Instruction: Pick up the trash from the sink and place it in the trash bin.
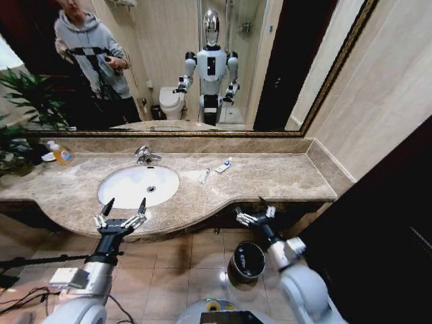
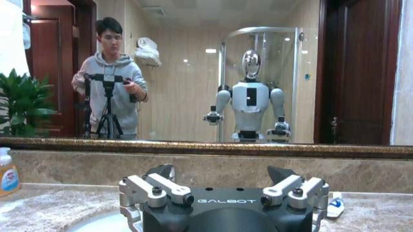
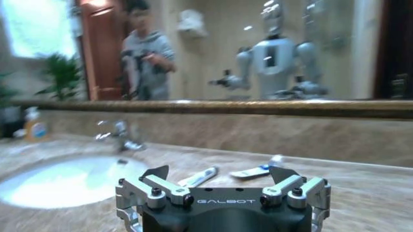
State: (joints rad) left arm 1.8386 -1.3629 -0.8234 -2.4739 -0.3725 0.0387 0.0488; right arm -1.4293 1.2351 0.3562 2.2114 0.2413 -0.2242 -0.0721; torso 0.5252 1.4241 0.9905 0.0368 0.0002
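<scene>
Both grippers are hovering w/ jaws apart, holding nothing: left gripper [image 1: 123, 210] at sink [image 1: 111, 191] front, right gripper [image 1: 254, 217] over trash bin [image 1: 248, 261]. Trash [image 1: 204, 176], prob. two tubes, is lying on tabletop [image 1: 277, 177] beside basin, awaiting pickup.

1. A bathroom: a white sink [image 1: 138, 185] with a faucet [image 1: 144, 155] sits in a marble counter [image 1: 270, 179].
2. Behind the sink, a wide mirror [image 1: 270, 67] reflects a toilet [image 1: 172, 102].
3. Below the counter, a tiled floor [image 1: 182, 260].
</scene>
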